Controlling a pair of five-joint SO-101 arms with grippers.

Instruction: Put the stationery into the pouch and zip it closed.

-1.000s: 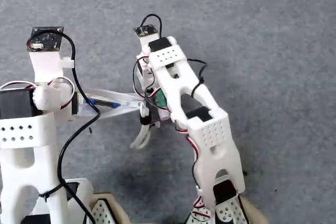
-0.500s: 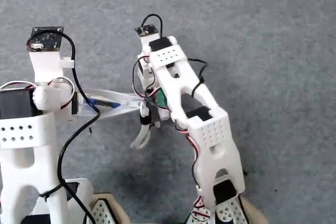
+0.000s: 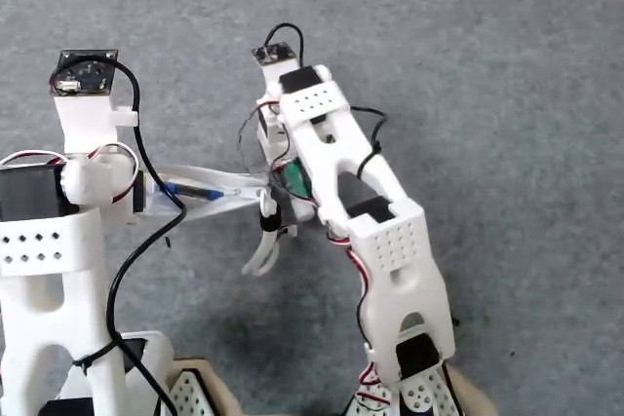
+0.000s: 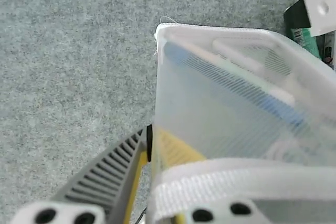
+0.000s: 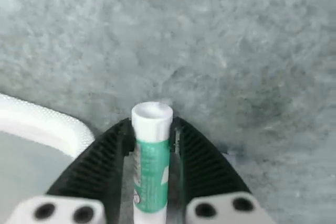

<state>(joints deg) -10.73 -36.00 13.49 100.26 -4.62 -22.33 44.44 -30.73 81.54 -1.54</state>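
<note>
Grey felt is covering the table point(image 3: 507, 94). The right gripper point(image 5: 151, 129) is clamping a glue stick point(image 5: 151, 174) (white cap outward) between its jaws, just beside the pouch point(image 4: 226, 103), and the left gripper point(image 4: 153, 148) is pinching that pouch's end.

The glue stick point(image 5: 151, 156), in the right gripper point(image 5: 151, 126), sits just beside the pouch point(image 5: 46, 124).
</note>
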